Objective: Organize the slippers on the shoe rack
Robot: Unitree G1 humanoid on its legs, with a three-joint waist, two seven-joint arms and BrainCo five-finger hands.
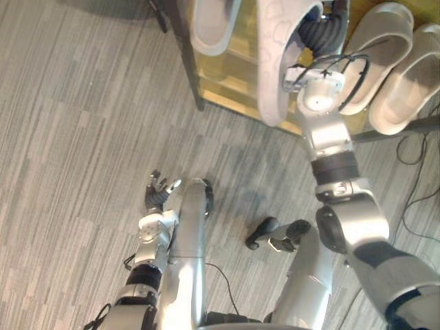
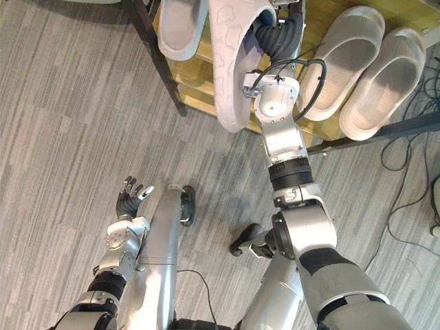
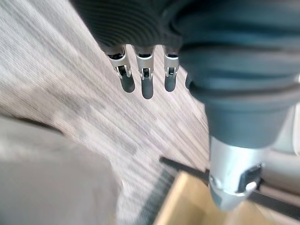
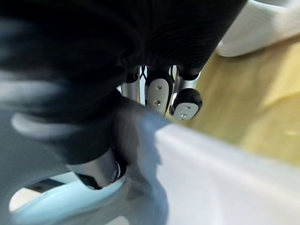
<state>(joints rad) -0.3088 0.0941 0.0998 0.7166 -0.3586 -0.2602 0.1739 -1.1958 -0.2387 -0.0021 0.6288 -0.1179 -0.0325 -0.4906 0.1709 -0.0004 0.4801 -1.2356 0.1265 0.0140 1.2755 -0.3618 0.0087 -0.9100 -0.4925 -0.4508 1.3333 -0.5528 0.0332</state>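
Bright, even indoor light spreads over the grey carpet floor [image 1: 82, 137], where shadows are soft. A darker patch lies at 11 o'clock beside the shoe rack [image 1: 182, 51]. The rack's yellow shelf [image 1: 237, 75] carries a mild sheen. In the right wrist view the right robot hand [image 4: 157, 93] sits in shade over the pale slipper [image 4: 225, 178] it grips, and the shelf glows at 2 o'clock.

Shoe rack [image 2: 198, 86] stands at the far side of the floor [image 2: 69, 137], ahead & slightly right. On its shelf: lone slipper [image 2: 180, 27] at the left end, two slippers [image 2: 347, 58] side by side at the right end (touching or just apart, can't tell). Btwn them the held slipper [image 2: 230, 62], tilted, its near end past the shelf's front edge, gripped from the right side by the right hand [image 2: 278, 34]. Left hand [image 2: 130, 199] hangs over the floor, well short of the rack, to its left.
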